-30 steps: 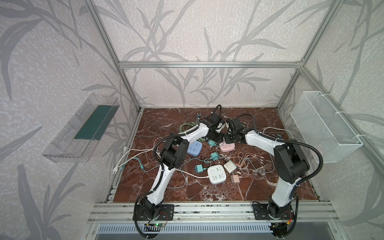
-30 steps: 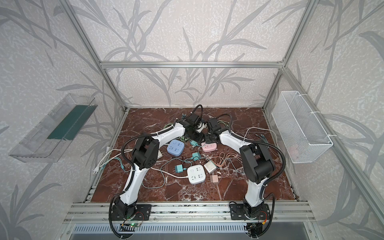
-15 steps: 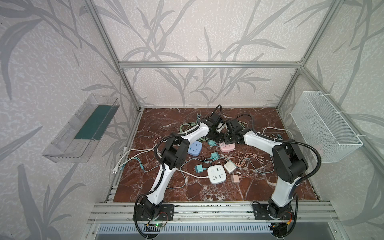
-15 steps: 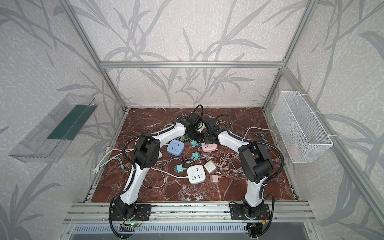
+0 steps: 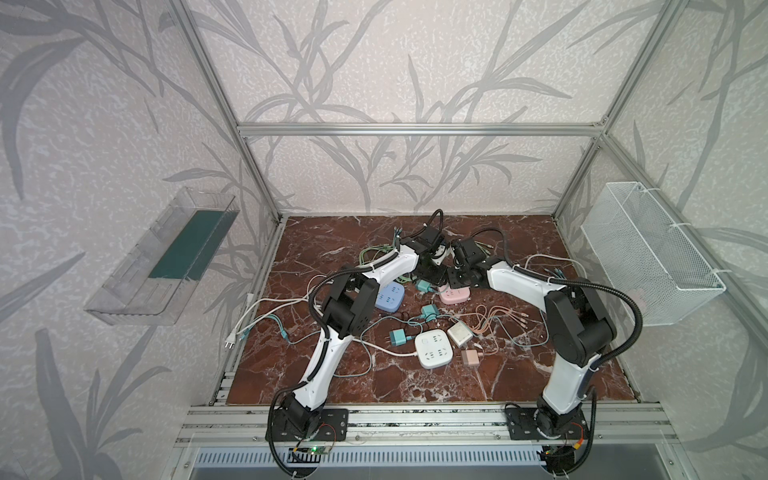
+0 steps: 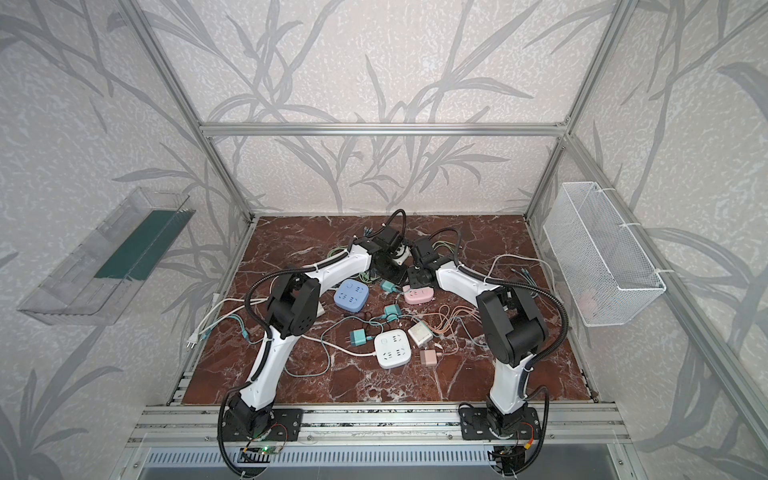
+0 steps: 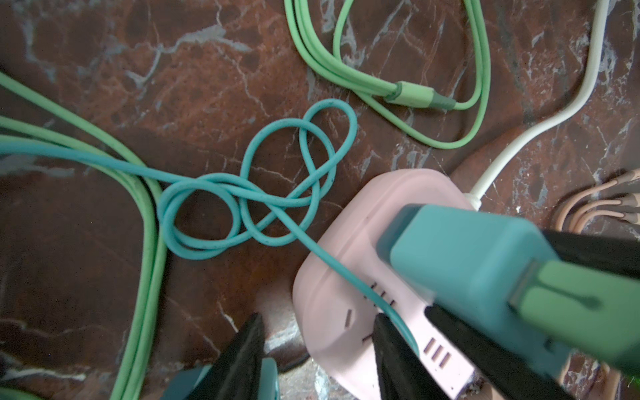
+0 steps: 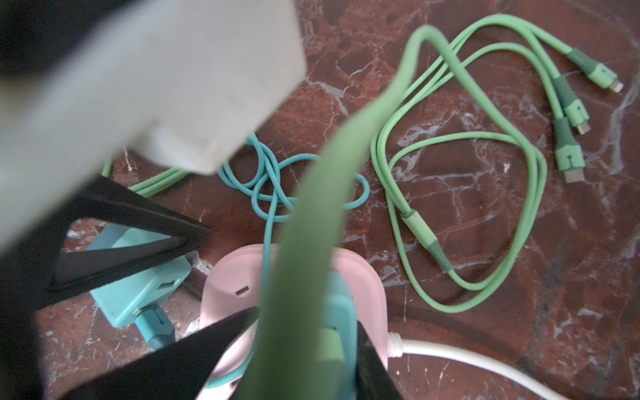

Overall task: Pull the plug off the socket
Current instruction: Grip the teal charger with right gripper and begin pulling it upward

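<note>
A pink socket (image 5: 455, 296) (image 6: 419, 296) (image 7: 346, 277) lies on the marble floor at centre back. A teal plug (image 7: 467, 263) (image 8: 341, 311) stands in its top face, and a green cable (image 8: 311, 225) rises from the plug. My right gripper (image 8: 304, 353) (image 5: 457, 282) is shut on the teal plug from both sides. My left gripper (image 7: 317, 356) (image 5: 432, 276) stands open astride the socket's near corner. One of its fingers (image 7: 391, 353) rests on the pink top and the other is beside it over the floor. The plug's prongs are hidden.
A second teal plug (image 8: 138, 287) lies beside the pink socket. Blue (image 5: 390, 297) and white (image 5: 434, 348) sockets, small adapters and tangled teal, green and orange cables (image 5: 498, 320) crowd the floor. A wire basket (image 5: 648, 253) hangs on the right wall, a clear tray (image 5: 166, 257) on the left wall.
The right arm's wrist has shifted slightly toward the left arm. Both grippers stay at the pink socket and their jaws have not changed.
</note>
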Controlling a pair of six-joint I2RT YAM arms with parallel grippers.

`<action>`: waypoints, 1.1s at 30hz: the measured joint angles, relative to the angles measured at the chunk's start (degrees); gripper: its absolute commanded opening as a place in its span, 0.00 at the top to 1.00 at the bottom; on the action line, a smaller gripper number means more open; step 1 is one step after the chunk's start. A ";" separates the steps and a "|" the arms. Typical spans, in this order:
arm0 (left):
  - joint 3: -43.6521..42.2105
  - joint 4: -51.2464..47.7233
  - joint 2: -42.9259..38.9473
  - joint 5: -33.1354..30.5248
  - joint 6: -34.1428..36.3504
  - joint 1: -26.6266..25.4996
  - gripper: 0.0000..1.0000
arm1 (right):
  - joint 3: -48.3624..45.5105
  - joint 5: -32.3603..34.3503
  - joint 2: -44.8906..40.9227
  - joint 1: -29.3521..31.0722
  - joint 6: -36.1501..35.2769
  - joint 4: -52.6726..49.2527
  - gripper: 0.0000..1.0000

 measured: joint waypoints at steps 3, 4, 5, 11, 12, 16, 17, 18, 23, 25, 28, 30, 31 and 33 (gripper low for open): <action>0.00 0.02 0.00 0.04 0.04 0.00 0.49 | 0.00 -0.04 0.00 -0.02 0.02 -0.02 0.89; 0.00 0.02 0.00 0.04 0.07 0.00 0.48 | -0.02 -0.13 0.00 -0.07 0.04 -0.02 0.89; 0.00 0.02 0.00 0.04 0.11 0.00 0.48 | -0.02 -0.24 0.00 -0.13 0.11 0.00 0.89; -0.02 0.09 0.00 0.13 0.15 0.00 0.49 | -0.37 -2.51 -0.39 -1.36 1.09 0.20 0.89; -0.04 0.11 0.00 0.20 0.17 0.00 0.49 | -0.42 -2.82 -0.50 -1.64 1.20 0.17 0.89; -0.09 0.20 0.00 0.31 0.17 0.00 0.49 | -0.59 -3.87 -0.79 -2.25 1.51 0.15 0.89; -0.09 0.22 0.00 0.33 0.17 0.00 0.49 | -0.61 -4.15 -0.81 -2.34 1.53 0.15 0.89; -0.11 0.31 0.00 0.37 0.17 0.02 0.49 | -0.63 -4.48 -0.83 -2.49 1.60 0.15 0.89; -0.37 0.72 0.00 0.52 0.20 0.02 0.49 | -0.94 -5.66 -0.98 -3.23 2.38 0.24 0.89; -0.39 0.83 0.00 0.59 0.20 0.02 0.49 | -0.94 -6.12 -0.98 -3.30 2.49 0.17 0.89; -0.39 0.83 0.00 0.63 0.20 0.02 0.49 | -0.94 -6.25 -0.98 -3.34 2.49 0.15 0.89; -0.39 0.83 0.00 0.68 0.17 0.00 0.49 | -0.94 -6.08 -0.98 -3.19 2.47 0.17 0.89; -0.39 0.83 0.00 0.70 0.17 0.00 0.49 | -0.94 -5.81 -0.98 -3.04 2.43 0.15 0.89; -0.39 0.81 0.00 0.74 0.17 0.02 0.49 | -0.94 -4.61 -0.98 -2.43 2.34 0.17 0.89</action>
